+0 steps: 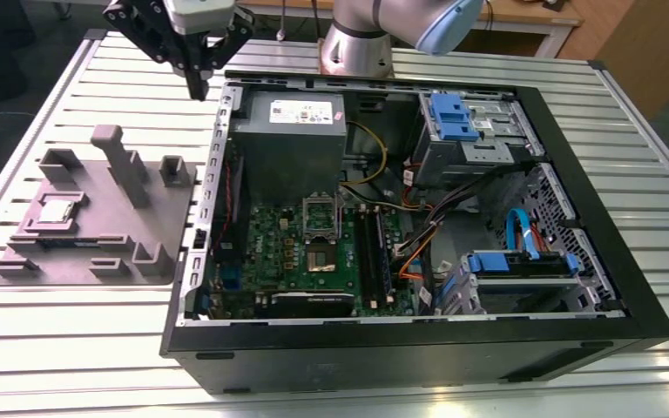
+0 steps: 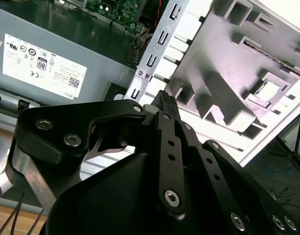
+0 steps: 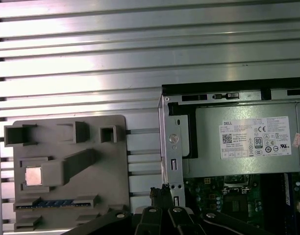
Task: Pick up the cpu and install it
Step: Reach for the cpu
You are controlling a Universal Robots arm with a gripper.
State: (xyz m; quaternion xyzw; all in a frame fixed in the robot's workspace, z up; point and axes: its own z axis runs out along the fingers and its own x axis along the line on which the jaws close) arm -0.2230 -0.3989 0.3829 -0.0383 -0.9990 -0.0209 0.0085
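The cpu (image 1: 56, 212) is a small silvery square lying flat in a recess of the grey fixture plate (image 1: 102, 252), at the exterior view's left. It shows in both wrist views as well, cpu (image 3: 33, 176) and cpu (image 2: 267, 92). My gripper (image 1: 202, 87) hangs high over the table beside the computer case's far left corner, well away from the cpu. Its black fingers (image 2: 165, 97) meet at the tips with nothing between them. The green motherboard (image 1: 311, 252) lies inside the case, its socket (image 1: 320, 254) uncovered with the metal frame (image 1: 320, 209) lifted.
The open black computer case (image 1: 428, 348) fills the middle of the slatted metal table (image 1: 79, 348). A grey power supply (image 1: 293, 131), blue drive brackets (image 1: 451, 117) and loose cables (image 1: 428, 235) crowd its inside. Upright fixture posts (image 1: 119, 161) stand near the cpu.
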